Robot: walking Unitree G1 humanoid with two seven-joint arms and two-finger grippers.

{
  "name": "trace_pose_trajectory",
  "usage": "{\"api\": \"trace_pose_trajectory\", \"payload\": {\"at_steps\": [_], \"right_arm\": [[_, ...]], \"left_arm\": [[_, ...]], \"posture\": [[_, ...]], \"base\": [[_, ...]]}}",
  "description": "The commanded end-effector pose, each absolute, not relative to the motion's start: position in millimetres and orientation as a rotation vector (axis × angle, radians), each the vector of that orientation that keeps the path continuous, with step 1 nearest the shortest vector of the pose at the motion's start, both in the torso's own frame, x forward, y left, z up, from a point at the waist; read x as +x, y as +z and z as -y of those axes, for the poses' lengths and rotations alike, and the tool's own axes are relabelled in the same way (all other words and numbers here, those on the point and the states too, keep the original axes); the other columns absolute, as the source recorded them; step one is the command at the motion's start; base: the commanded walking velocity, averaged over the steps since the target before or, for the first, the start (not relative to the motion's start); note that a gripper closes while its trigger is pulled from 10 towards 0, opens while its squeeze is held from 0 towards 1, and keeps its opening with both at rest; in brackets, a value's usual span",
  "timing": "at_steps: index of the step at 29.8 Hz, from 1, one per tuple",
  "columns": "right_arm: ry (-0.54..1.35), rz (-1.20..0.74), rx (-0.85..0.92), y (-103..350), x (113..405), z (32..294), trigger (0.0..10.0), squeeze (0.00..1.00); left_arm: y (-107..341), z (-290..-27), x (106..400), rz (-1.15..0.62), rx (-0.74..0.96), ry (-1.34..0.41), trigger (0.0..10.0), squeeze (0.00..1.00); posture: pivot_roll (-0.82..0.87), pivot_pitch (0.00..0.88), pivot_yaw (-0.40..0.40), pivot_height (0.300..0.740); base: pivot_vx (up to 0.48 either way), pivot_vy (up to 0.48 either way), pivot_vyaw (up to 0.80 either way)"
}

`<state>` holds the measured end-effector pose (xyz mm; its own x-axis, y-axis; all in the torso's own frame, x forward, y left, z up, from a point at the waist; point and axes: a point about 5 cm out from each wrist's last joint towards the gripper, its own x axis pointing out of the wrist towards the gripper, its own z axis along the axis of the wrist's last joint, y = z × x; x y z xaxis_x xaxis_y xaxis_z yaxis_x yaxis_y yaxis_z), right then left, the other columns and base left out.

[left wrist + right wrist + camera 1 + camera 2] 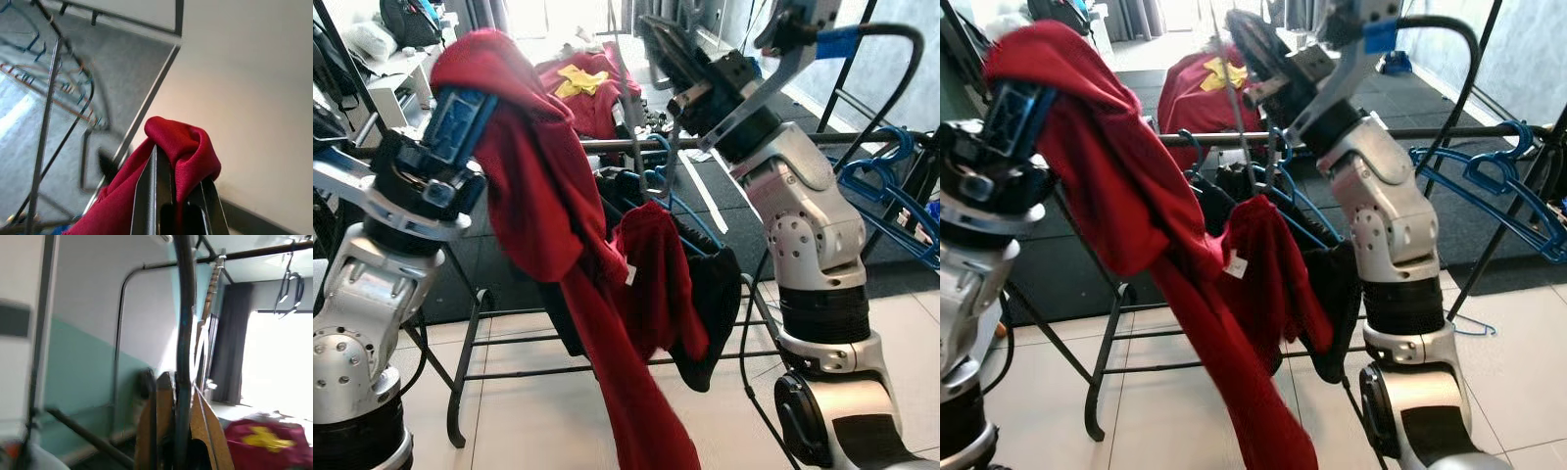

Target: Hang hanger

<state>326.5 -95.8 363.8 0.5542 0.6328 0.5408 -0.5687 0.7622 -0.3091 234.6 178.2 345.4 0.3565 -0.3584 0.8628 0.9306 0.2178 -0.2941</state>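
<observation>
A long red garment (pixel 538 196) is draped over my raised left gripper (pixel 181 166), which is shut on a fold of it; the cloth hides the fingers in the eye views. It trails down past the rack's rail (pixel 607 145) to a smaller red bunch (pixel 656 274) under a blue hanger (pixel 677 208). Above the rail, my right gripper (pixel 658 44) is shut on a thin dark hanger rod (pixel 183 333) that runs down towards that bunch.
A black garment (pixel 715 294) hangs on the rack beside the red one. Several empty blue hangers (pixel 891 186) hang at the right. Another red cloth with a yellow patch (pixel 587 83) lies behind. The rack's legs (pixel 465 382) stand on the tiled floor.
</observation>
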Motion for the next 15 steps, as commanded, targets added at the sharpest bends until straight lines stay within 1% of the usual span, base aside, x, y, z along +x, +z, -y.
{"api": "trace_pose_trajectory", "payload": {"at_steps": [1, 2, 3, 4, 5, 6, 7, 9, 10, 11, 12, 13, 14, 15], "right_arm": [[0.701, 0.665, -0.350, 341, 330, 82, 10.0, 0.00], [0.701, 0.665, -0.350, 341, 330, 82, 10.0, 0.00], [0.695, 0.666, -0.450, 333, 330, 79, 10.0, 0.00], [0.695, 0.666, -0.450, 333, 330, 79, 10.0, 0.00], [0.680, 0.669, -0.560, 326, 332, 76, 10.0, 0.00], [0.680, 0.669, -0.560, 326, 332, 76, 10.0, 0.00], [0.695, 0.647, -0.608, 318, 334, 74, 10.0, 0.00], [0.695, 0.647, -0.608, 318, 334, 74, 10.0, 0.00], [0.719, 0.628, -0.552, 316, 334, 71, 10.0, 0.00], [0.769, 0.603, -0.346, 322, 331, 67, 10.0, 0.00], [0.846, 0.589, -0.041, 336, 325, 64, 10.0, 0.00], [0.846, 0.589, -0.041, 336, 325, 64, 10.0, 0.00], [0.929, 0.591, 0.177, 348, 318, 63, 10.0, 0.00], [0.993, 0.600, 0.289, 356, 313, 63, 10.0, 0.00]], "left_arm": [[364, -189, 230, 0.850, -1.018, -1.013, 10.0, 0.00], [364, -189, 230, 0.850, -1.018, -1.013, 10.0, 0.00], [369, -192, 230, 0.874, -1.050, -1.004, 10.0, 0.00], [369, -192, 230, 0.874, -1.050, -1.004, 10.0, 0.00], [375, -194, 229, 0.895, -1.074, -0.999, 10.0, 0.00], [375, -194, 229, 0.895, -1.074, -0.999, 10.0, 0.00], [381, -195, 230, 0.910, -1.082, -0.988, 10.0, 0.00], [381, -195, 230, 0.910, -1.082, -0.988, 10.0, 0.00], [386, -195, 232, 0.915, -1.092, -0.961, 10.0, 0.00], [389, -195, 234, 0.912, -1.096, -0.931, 10.0, 0.00], [388, -195, 241, 0.893, -1.097, -0.878, 10.0, 0.00], [388, -195, 241, 0.893, -1.097, -0.878, 10.0, 0.00], [385, -195, 247, 0.870, -1.111, -0.830, 10.0, 0.00], [380, -196, 253, 0.837, -1.102, -0.782, 10.0, 0.00]], "posture": [[-0.11, 0.048, 0.018, 0.740], [-0.11, 0.048, 0.018, 0.740], [-0.11, 0.048, 0.018, 0.740], [-0.11, 0.048, 0.018, 0.740], [-0.11, 0.046, 0.019, 0.740], [-0.11, 0.046, 0.019, 0.740], [-0.11, 0.046, 0.019, 0.740], [-0.11, 0.046, 0.019, 0.740], [-0.10, 0.044, 0.020, 0.740], [-0.10, 0.044, 0.023, 0.740], [-0.10, 0.043, 0.025, 0.740], [-0.10, 0.043, 0.025, 0.740], [-0.10, 0.043, 0.026, 0.740], [-0.11, 0.044, 0.029, 0.740]], "base": [[0.000, 0.000, 0.00], [0.000, 0.000, 0.00], [0.000, 0.000, 0.00], [0.000, 0.000, 0.00], [0.000, 0.000, 0.00], [0.000, 0.000, 0.00], [0.000, 0.000, 0.00], [0.000, 0.000, 0.00], [0.000, 0.000, 0.00], [0.000, 0.000, 0.00], [0.000, 0.000, 0.00], [0.000, 0.000, 0.00], [0.000, 0.000, 0.00], [0.000, 0.000, 0.00]]}}
